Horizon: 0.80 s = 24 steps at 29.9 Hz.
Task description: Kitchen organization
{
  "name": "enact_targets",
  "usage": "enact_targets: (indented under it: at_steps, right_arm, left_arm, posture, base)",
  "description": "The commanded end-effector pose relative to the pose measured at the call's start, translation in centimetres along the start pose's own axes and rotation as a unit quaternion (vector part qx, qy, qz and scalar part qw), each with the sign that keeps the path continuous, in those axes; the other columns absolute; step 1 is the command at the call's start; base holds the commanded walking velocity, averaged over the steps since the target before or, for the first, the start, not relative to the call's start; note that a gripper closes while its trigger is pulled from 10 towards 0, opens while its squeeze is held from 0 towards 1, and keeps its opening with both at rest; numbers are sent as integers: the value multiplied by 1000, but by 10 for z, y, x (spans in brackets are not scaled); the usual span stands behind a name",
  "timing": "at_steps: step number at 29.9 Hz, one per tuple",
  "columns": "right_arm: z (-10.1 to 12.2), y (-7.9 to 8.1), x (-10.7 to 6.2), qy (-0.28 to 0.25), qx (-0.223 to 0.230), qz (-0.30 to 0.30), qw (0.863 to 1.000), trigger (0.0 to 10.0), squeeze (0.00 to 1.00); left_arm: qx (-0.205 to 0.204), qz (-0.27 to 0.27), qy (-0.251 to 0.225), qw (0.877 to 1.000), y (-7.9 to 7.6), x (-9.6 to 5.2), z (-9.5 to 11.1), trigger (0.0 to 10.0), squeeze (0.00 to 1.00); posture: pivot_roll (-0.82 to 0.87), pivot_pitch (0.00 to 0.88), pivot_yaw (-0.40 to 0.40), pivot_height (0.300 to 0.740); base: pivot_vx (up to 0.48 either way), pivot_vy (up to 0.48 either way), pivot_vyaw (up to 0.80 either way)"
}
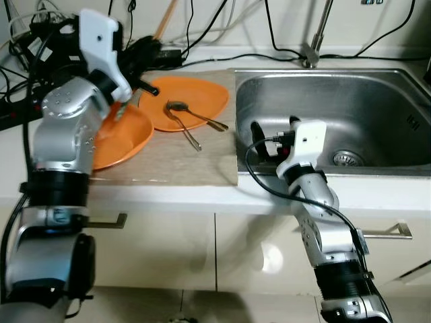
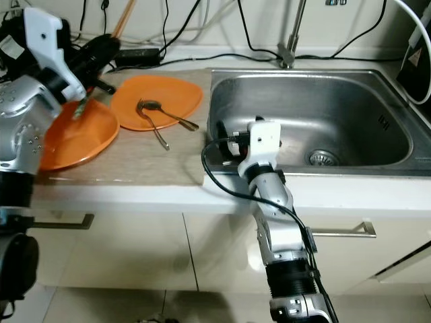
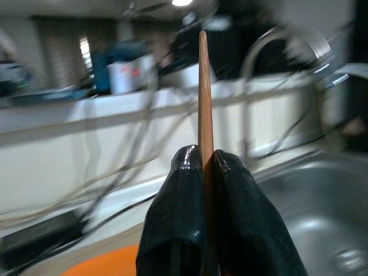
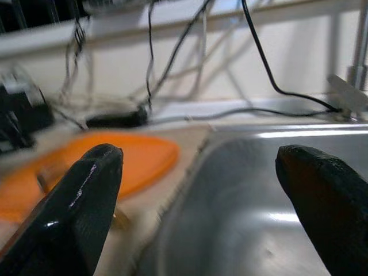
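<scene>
My left gripper [image 3: 207, 167] is closed on a thin wooden stick [image 3: 204, 98], most likely a chopstick, which is pinched between the two black fingers [image 3: 178, 213] and rises straight out beyond their tips. In the eye views this gripper is raised at the back left of the table [image 1: 168, 165], above the far edge of an orange plate [image 1: 124, 138]; the stick [image 1: 166, 20] slants upward toward the wall. A second orange plate [image 1: 195, 94] lies just beside the first, nearer the sink [image 1: 397, 87], and carries two metal spoons [image 1: 182, 121] whose handles reach over its near rim onto the table. A tangle of black cables [image 1: 202, 27] runs along the wall behind the plates.

My right gripper [image 1: 275, 128] is wide open, its fingers [image 4: 80, 201] well apart, and it hovers over the near left corner of the steel sink, holding nothing. The drain [image 1: 347, 159] sits in the basin floor, to the right of this gripper. The faucet [image 1: 314, 47] stands at the sink's back rim. Cabinet fronts with bar handles [image 1: 387, 232] run below the table edge.
</scene>
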State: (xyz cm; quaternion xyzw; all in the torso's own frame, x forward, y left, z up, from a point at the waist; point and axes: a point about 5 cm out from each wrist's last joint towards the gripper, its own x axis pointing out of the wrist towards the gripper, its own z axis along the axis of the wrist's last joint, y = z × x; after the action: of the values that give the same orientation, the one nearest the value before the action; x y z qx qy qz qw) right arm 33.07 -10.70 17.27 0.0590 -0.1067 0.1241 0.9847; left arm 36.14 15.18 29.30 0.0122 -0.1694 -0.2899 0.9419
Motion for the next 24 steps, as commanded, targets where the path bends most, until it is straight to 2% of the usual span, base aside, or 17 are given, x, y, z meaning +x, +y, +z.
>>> enact_targets:
  at_steps: [1, 2, 7, 11, 18, 19, 24]
  right_arm:
    - [2, -1, 3, 3, 46, 3, 999, 10000, 0]
    - [2, -1, 3, 3, 46, 3, 999, 10000, 0]
    - [15, -9, 9, -8, 152, 7, 988, 10000, 0]
    - [20, -14, 10, -9, 212, 21, 977, 10000, 0]
    - [23, -13, 8, -4, 258, 43, 965, 10000, 0]
    - [24, -10, 8, -1, 271, 54, 961, 10000, 0]
    - [27, -5, 8, 4, 282, 66, 957, 10000, 0]
  left_arm:
    - [-22, 2, 10, 1000, -6, -4, -8, 0, 0]
    - [-22, 2, 10, 1000, -6, -4, -8, 0, 0]
    - [-60, 14, 36, 997, -8, -11, -32, 0, 0]
    - [-88, 19, 49, 995, -11, -15, -44, 0, 0]
    - [-111, 23, 60, 992, -14, -16, -57, 0, 0]
    - [-125, 18, 62, 990, -21, -13, -62, 0, 0]
    - [-148, 1, 59, 987, -33, -9, -66, 0, 0]
  posture:
    - [-10, 0, 57, 740]
    - [-10, 0, 57, 740]
    - [-11, 0, 58, 740]
    - [-14, 0, 62, 740]
    - [-20, 0, 66, 740]
    - [-24, 0, 68, 740]
    - [-23, 0, 70, 740]
  base:
    - [0, 0, 0]
    - [0, 0, 0]
    - [0, 0, 0]
    - [0, 0, 0]
    - [0, 0, 0]
    - [0, 0, 0]
    - [0, 0, 0]
